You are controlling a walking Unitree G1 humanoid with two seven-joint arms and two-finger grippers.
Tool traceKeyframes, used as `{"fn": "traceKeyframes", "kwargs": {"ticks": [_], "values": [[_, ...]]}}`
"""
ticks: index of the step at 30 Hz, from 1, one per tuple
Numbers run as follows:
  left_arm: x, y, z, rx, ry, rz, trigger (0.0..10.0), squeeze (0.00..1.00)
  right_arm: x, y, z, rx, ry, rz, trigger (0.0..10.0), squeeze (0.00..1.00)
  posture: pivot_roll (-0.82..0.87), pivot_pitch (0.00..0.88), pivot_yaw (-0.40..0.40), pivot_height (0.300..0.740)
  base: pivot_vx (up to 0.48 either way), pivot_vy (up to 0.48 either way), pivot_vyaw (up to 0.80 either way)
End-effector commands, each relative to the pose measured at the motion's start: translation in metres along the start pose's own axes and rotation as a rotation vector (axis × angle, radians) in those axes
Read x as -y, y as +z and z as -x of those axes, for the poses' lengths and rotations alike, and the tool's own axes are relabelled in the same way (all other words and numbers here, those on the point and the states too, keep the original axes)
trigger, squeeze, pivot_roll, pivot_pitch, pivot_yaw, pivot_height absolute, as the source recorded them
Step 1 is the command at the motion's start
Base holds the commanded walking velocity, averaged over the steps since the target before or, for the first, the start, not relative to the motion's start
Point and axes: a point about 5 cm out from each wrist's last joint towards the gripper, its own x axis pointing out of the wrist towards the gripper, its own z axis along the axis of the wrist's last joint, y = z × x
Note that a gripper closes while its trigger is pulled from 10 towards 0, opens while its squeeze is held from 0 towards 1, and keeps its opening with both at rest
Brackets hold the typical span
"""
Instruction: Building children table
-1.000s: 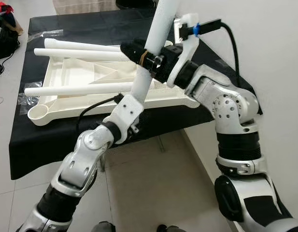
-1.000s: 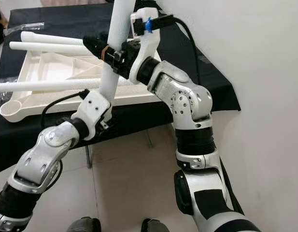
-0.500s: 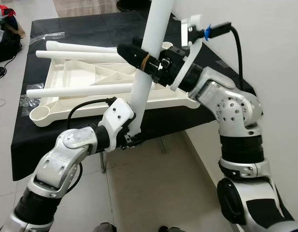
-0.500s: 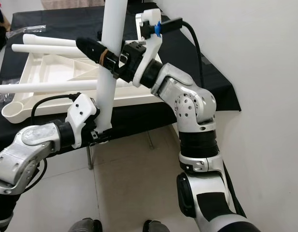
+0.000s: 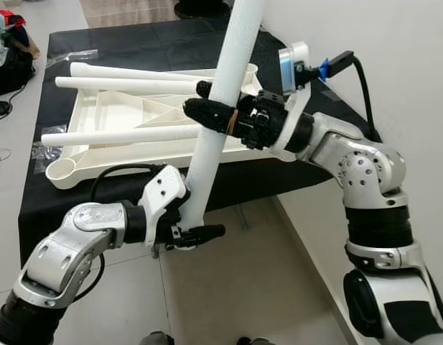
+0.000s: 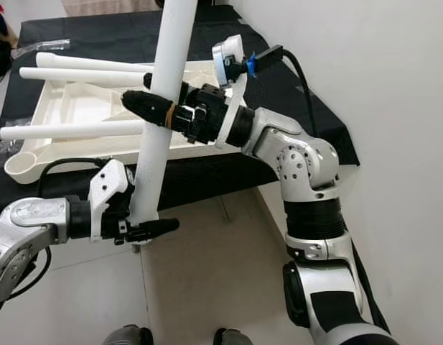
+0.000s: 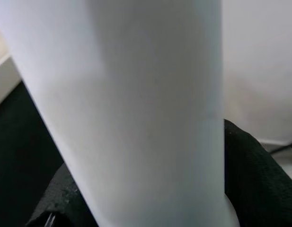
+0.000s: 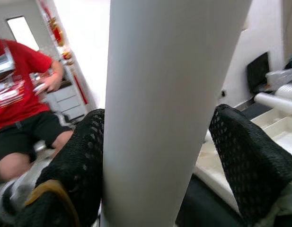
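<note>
The loose white table leg point(image 5: 220, 100) stood tilted before the upturned tabletop point(image 5: 128, 133), pinched at its middle by the right gripper point(image 5: 210, 108) and near its lower end by the left gripper point(image 5: 199, 231). Since a second earlier, the left gripper had swung level.

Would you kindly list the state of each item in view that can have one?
loose table leg: held steeply tilted, off the tabletop, by both grippers.
left gripper: shut on the leg's lower end.
right gripper: shut on the leg midway.
white tabletop: upside down on the black cloth, three loose legs lying across it.
black cloth: spread under the tabletop.
</note>
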Motion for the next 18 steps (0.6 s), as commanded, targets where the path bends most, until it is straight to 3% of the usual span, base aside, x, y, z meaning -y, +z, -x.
{"fn": "traceKeyframes", "kwargs": {"ticks": [1,7,18], "values": [[0.005,0.003,0.002,0.003,-0.041,-0.012,10.0,0.00,-0.004,-0.008,0.000,-0.031,0.033,-0.041,10.0,0.00,0.07,0.135,-0.018,0.740,0.000,0.000,0.00],[0.002,0.006,0.002,0.005,-0.044,-0.029,10.0,0.00,-0.006,-0.016,-0.003,-0.017,0.067,-0.119,10.0,0.00,0.07,0.136,-0.018,0.740,0.000,0.000,0.00],[-0.001,0.007,-0.002,0.023,-0.040,-0.036,10.0,0.00,-0.015,-0.021,-0.013,0.002,0.128,-0.163,10.0,0.00,0.07,0.138,-0.020,0.740,0.000,0.000,0.00]]}}
